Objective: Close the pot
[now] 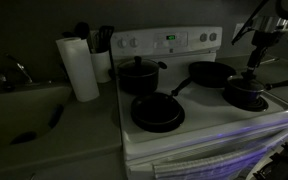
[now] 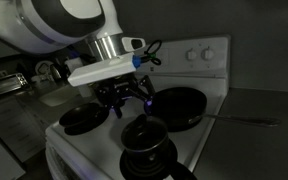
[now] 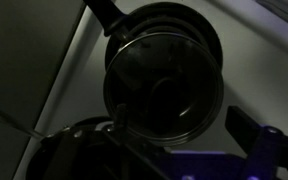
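Glass lid (image 3: 159,90) beneath gripper (image 2: 124,102), over pot (image 3: 206,45): likely rigid, slick, breakable, fairly heavy; best held at centre. Gripper spread or pinching: cannot tell.

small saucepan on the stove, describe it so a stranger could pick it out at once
On the white stove, look at the end farthest from the paper towel roll. The small saucepan sits there, right below the gripper. Unlike the taller two-handled pot and the flat frying pans, it is shallow, with a round glass lid over it.
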`<act>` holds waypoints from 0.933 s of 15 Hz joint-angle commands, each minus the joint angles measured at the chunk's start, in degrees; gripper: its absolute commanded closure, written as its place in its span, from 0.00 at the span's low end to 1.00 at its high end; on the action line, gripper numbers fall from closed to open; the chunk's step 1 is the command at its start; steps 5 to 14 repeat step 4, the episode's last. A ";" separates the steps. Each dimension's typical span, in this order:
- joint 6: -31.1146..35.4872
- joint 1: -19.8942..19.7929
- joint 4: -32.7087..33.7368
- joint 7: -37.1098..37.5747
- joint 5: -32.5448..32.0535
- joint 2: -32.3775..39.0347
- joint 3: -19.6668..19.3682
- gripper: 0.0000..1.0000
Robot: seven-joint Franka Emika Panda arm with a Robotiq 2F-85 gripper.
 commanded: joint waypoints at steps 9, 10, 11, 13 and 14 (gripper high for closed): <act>-14.32 1.68 3.47 1.22 -1.79 -5.95 2.99 0.00; -14.32 1.68 3.47 1.22 -1.79 -5.95 2.99 0.00; -14.32 1.68 3.47 1.22 -1.79 -5.95 2.99 0.00; -14.32 1.68 3.47 1.22 -1.79 -5.95 2.99 0.00; -14.32 1.68 3.47 1.22 -1.79 -5.95 2.99 0.00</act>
